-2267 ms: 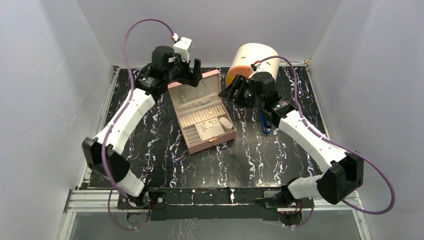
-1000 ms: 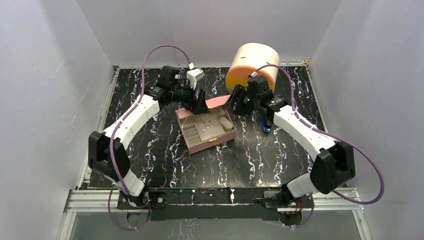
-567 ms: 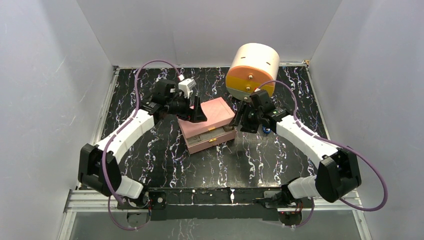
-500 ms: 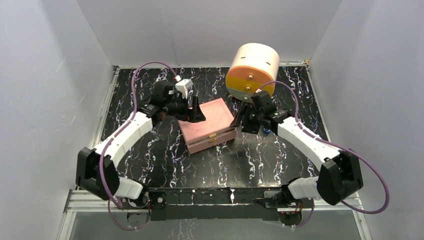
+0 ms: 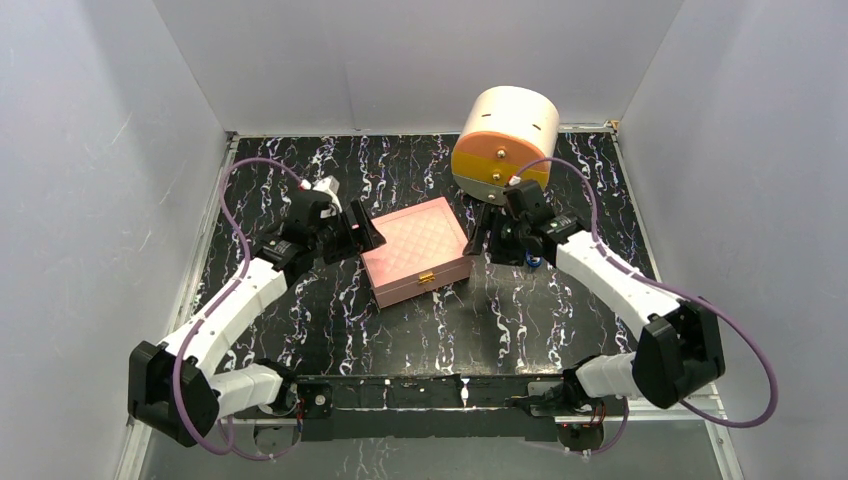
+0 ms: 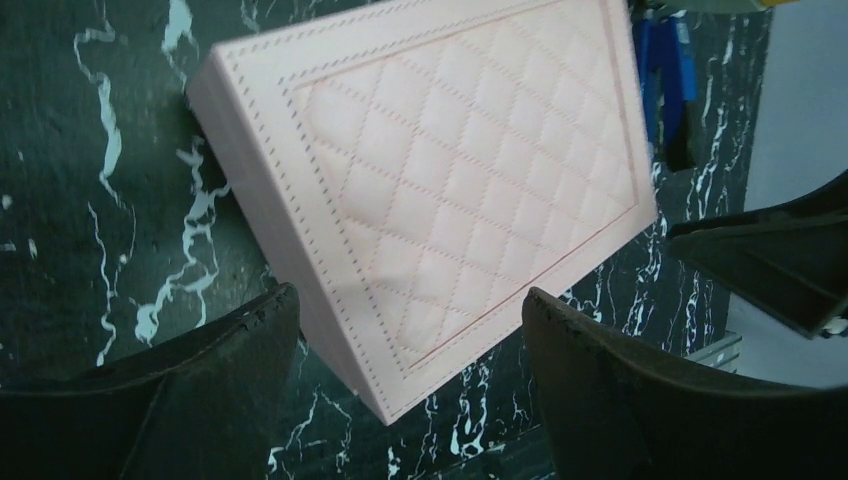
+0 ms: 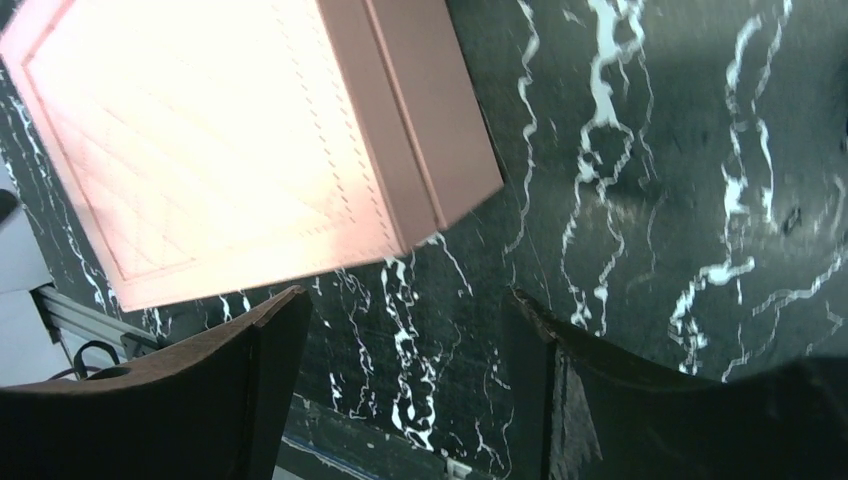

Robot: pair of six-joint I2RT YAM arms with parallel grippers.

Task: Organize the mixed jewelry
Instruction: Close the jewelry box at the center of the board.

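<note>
The pink quilted box lies shut on the black marble table, its gold clasp facing the near side. The jewelry is hidden inside; no piece shows in any view. My left gripper is open and empty just left of the box, its jaws over the box's near-left corner in the left wrist view. The box's lid takes up the middle of that view. My right gripper is open and empty just right of the box. In the right wrist view it hangs over bare table beside the box's corner.
A cream and orange cylinder stands at the back right behind my right gripper. A blue elongated object lies right of the box, mostly under my right arm. The table's walls close in on the left, back and right.
The box's lid has come down from open to fully shut. My left gripper has pulled back from the lid to the box's left side. My right gripper stays at the box's right.
</note>
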